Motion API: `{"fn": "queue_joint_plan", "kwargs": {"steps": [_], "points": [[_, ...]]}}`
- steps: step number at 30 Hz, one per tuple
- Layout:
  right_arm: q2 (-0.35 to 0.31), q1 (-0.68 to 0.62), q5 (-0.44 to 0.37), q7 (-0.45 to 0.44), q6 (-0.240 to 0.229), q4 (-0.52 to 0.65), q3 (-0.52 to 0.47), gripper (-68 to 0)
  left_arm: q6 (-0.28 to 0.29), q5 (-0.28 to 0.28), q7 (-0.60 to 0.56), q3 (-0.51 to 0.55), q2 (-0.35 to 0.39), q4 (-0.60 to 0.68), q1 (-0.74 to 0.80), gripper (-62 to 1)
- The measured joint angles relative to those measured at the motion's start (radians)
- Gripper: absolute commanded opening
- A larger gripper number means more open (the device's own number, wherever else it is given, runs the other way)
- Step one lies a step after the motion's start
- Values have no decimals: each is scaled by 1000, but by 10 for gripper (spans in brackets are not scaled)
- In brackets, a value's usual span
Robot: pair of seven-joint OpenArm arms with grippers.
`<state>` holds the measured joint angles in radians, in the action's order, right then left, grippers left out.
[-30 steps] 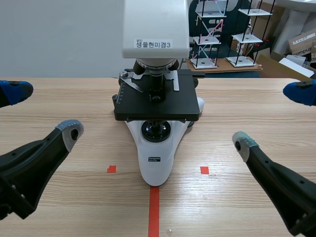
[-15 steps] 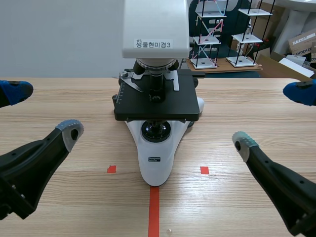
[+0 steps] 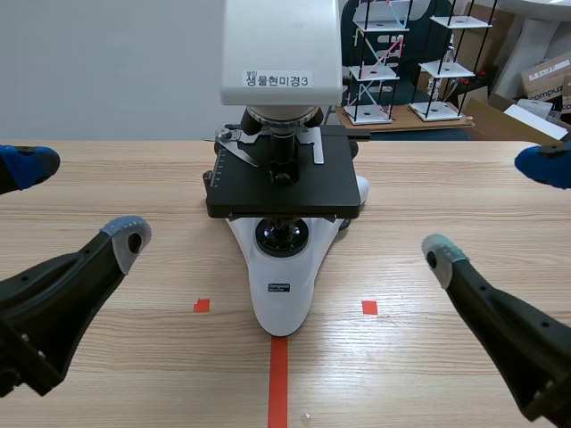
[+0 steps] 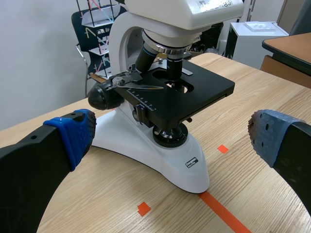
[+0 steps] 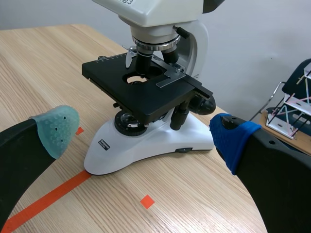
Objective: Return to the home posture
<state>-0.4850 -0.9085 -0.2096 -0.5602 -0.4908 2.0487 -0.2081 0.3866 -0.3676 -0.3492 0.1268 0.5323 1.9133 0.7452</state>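
Note:
A white microscope (image 3: 281,187) with a black stage stands at the table's middle, also seen in the left wrist view as the microscope (image 4: 165,102) and in the right wrist view as the microscope (image 5: 150,97). My left gripper (image 3: 76,201) hovers low to its left, open, with nothing between its fingers. My right gripper (image 3: 491,209) hovers low to its right, open and holding nothing. In each wrist view the microscope lies ahead of the wide-apart fingers, left gripper (image 4: 170,141), right gripper (image 5: 141,131).
Wooden table (image 3: 134,357) with orange-red tape marks. Behind the far edge stand wire shelf racks (image 3: 375,62) and cardboard boxes (image 3: 544,80). A chair (image 4: 90,29) and a second desk (image 4: 286,53) show behind the table.
The right gripper has shifted very slightly to the right. The left arm and the microscope have not moved.

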Motion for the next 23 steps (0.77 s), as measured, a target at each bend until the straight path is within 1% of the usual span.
{"fn": "queue_joint_plan", "kwargs": {"steps": [10, 13, 23], "points": [[0, 2, 0, -2, -1, 0, 0, -86, 0, 0, 0, 0, 0, 0, 0, 14], [0, 2, 0, -19, -1, 0, 0, -86, 0, 0, 0, 0, 0, 0, 0, 14], [0, 2, 0, -16, -1, 0, 0, -86, 0, 0, 0, 0, 0, 0, 0, 14]]}}
